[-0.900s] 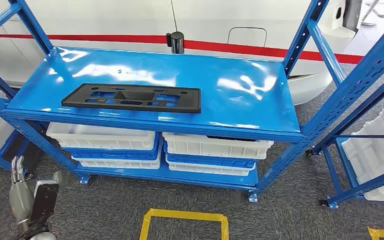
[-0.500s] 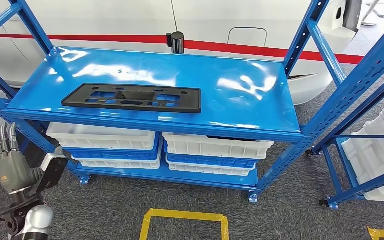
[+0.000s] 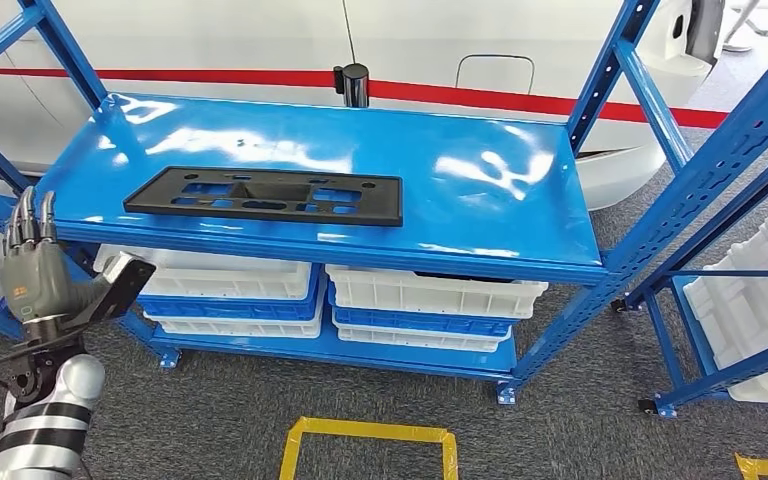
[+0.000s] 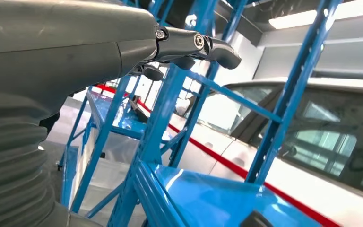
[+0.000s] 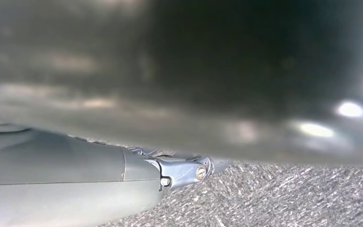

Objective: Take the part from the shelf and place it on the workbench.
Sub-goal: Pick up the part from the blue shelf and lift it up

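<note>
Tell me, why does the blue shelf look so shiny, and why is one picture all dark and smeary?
Head view: bright white glare patches spread across the glossy blue shelf, while the matte black part stays sharp and unreflective. Left wrist view: the left hand looms large and soft, with bright window light behind the frame. Right wrist view: a blurred dark mass covers the upper picture; the right hand and the speckled carpet are clearer.

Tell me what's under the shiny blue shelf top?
Under the glossy blue metal shelf top sit stacked white and blue plastic bins. The shelf covers their insides.
</note>
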### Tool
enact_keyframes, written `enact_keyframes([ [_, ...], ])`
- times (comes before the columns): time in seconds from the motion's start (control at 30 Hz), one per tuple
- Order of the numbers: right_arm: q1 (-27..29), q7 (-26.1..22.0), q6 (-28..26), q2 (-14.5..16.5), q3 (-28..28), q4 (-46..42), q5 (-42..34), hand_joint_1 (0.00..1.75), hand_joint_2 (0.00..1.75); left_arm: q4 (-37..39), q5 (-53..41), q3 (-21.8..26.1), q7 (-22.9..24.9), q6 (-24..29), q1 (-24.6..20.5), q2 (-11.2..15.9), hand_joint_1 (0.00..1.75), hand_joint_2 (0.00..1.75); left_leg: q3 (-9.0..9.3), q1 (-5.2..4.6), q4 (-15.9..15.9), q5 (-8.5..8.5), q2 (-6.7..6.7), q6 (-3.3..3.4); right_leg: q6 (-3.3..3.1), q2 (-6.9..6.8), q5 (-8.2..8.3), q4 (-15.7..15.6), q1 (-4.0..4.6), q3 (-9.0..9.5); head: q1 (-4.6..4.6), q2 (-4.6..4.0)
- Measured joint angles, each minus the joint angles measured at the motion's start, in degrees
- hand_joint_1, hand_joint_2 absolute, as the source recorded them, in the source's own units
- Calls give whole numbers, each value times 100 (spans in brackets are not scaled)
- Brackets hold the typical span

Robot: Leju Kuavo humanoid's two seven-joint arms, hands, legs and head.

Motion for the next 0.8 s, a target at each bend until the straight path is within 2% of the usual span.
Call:
enact_keyframes([
  [0.33,-39,38,14,0,0,10,83,0,0,891,-337,-446,203,-169,-741,48,0,175,0,-1,0,6,4,1,7,1,5,0,0,0,0,0],
  [0.8,-170,152,10,7,27,25,275,0,0,2126,-765,-774,413,266,-1795,46,0,175,-1,0,1,9,3,3,8,1,6,3,0,2,1,0],
])
